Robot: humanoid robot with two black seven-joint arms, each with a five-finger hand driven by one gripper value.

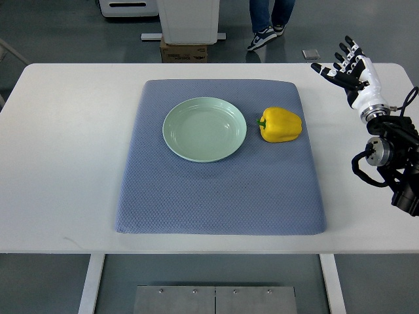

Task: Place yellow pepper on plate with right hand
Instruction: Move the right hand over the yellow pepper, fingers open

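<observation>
A yellow pepper [281,124] with a green stem lies on its side on the blue-grey mat [222,190], just right of a pale green plate [205,129] that holds nothing. My right hand [346,67] hovers over the table's far right corner, well right of and beyond the pepper, its fingers spread and holding nothing. Its black and white forearm runs down to the right edge of the picture. No left arm shows.
The mat sits in the middle of a white table [59,163]. Beyond the table's far edge stand a white machine base with a cardboard box [184,50], and a person's legs and shoes [265,36].
</observation>
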